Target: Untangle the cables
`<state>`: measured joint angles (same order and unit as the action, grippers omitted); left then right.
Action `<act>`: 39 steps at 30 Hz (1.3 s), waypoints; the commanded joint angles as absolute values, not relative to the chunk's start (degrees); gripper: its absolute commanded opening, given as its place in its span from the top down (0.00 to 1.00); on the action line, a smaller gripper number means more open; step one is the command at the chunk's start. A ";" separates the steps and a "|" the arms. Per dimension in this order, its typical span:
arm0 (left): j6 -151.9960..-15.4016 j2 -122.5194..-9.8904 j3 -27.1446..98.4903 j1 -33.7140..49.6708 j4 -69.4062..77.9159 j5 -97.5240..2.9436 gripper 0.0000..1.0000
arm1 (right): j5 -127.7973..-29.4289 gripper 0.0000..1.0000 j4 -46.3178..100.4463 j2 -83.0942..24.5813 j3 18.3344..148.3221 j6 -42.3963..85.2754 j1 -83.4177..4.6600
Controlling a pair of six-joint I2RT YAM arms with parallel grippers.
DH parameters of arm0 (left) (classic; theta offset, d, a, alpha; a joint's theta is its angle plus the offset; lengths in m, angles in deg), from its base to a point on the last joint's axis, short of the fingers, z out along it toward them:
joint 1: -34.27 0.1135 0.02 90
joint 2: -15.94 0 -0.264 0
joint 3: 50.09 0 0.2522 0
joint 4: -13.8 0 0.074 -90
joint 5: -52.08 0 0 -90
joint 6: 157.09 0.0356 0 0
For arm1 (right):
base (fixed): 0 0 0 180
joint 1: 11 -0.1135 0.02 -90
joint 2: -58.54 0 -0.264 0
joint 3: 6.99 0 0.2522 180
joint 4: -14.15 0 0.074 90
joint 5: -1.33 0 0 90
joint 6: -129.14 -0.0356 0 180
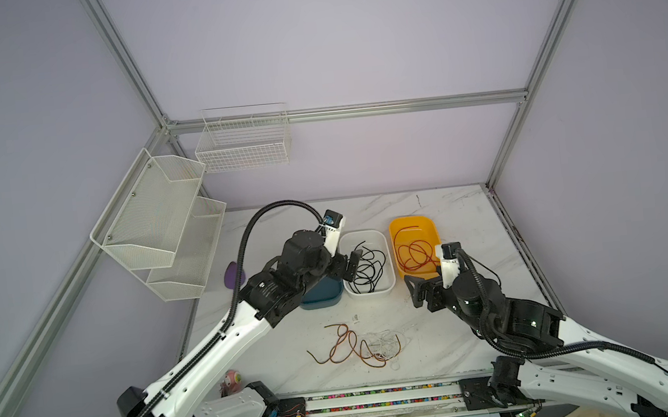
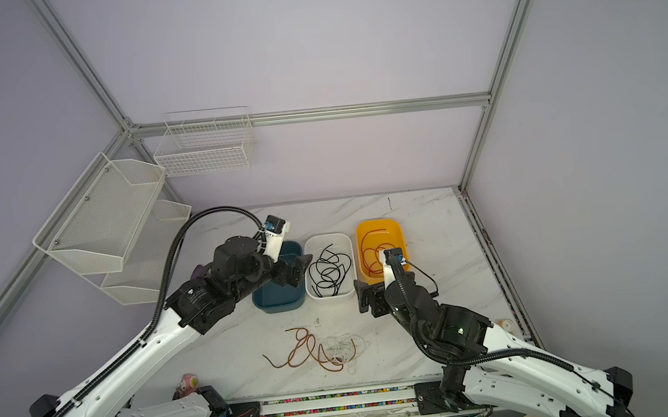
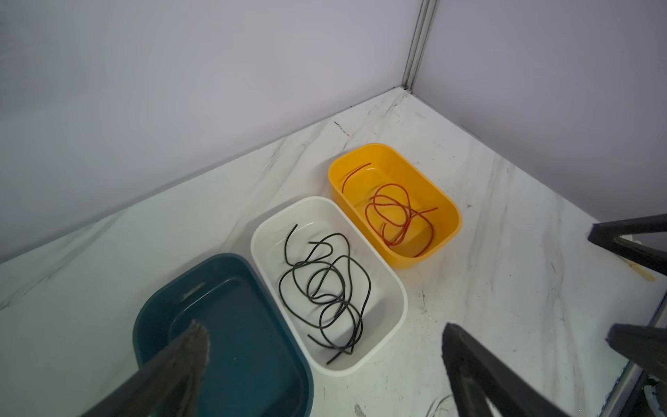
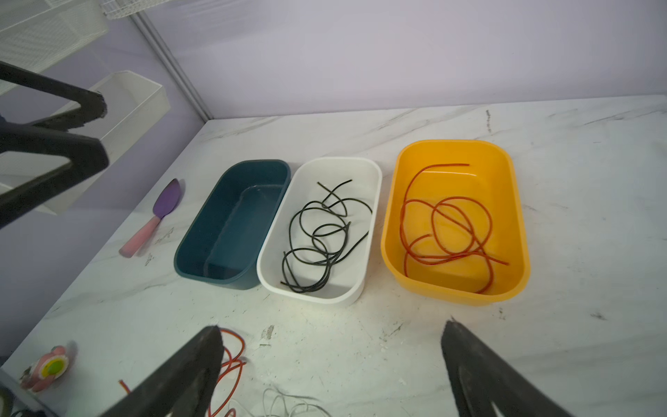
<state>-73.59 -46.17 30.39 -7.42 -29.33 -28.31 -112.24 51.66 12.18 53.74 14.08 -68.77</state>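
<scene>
**Two cables in bins, a tangle on the table**

On the far left, white mesh shelves (image 1: 158,218) hang on the wall. A purple scoop (image 4: 168,200) with a pink handle lies on the marble table (image 1: 450,215) below them. A pink toy (image 4: 50,366) sits at the table's near edge.

The left claw (image 1: 352,265) hangs over the spot where the teal bin (image 1: 320,298) meets the white bin (image 4: 344,270). Its fingers (image 3: 187,346) are spread wide and it is released, gripping nothing.

The three bins stand in a row, teal and white touching and the yellow bin (image 4: 505,224) just beside them. A black cable (image 3: 325,289) lies in loose loops inside the white bin. An orange-red cable (image 4: 451,231) is coiled inside the yellow one.

Nearer the robot, in front of the white bin, a brown cable (image 1: 349,343) snakes across the bare table. On its right side its loops cross those of a thin white cable (image 1: 383,342), and the two are tangled there. Neither claw touches them.

The right claw (image 1: 413,292) hovers above the table just in front of the yellow bin's near corner. It points toward the middle, with its fingers (image 4: 195,361) wide apart, released and empty.
</scene>
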 commanded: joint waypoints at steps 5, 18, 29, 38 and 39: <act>-71.95 -29.57 14.03 -7.48 -28.13 -18.12 0.00 | -99.22 0.03 45.44 5.16 50.84 8.54 -70.36; -70.95 -29.27 9.90 -7.39 -34.04 -20.43 0.00 | -99.09 0.20 43.81 -2.20 48.35 -0.87 -80.68; -70.26 -27.92 8.82 -7.40 -33.28 -19.87 0.00 | -100.34 0.33 44.44 -5.60 46.32 -5.55 -86.67; -70.19 -29.41 8.85 -7.34 -33.44 -21.80 0.00 | -102.37 0.43 44.48 -10.11 46.59 -6.66 -89.75; -70.25 -29.41 8.79 -7.36 -33.41 -22.01 0.00 | -102.78 0.45 44.73 -10.55 46.76 -6.66 -89.97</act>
<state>-71.80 -29.60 9.30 -7.42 -34.23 -21.21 -100.54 43.99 -9.75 46.70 -5.15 -89.17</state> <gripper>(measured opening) 0.999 0.560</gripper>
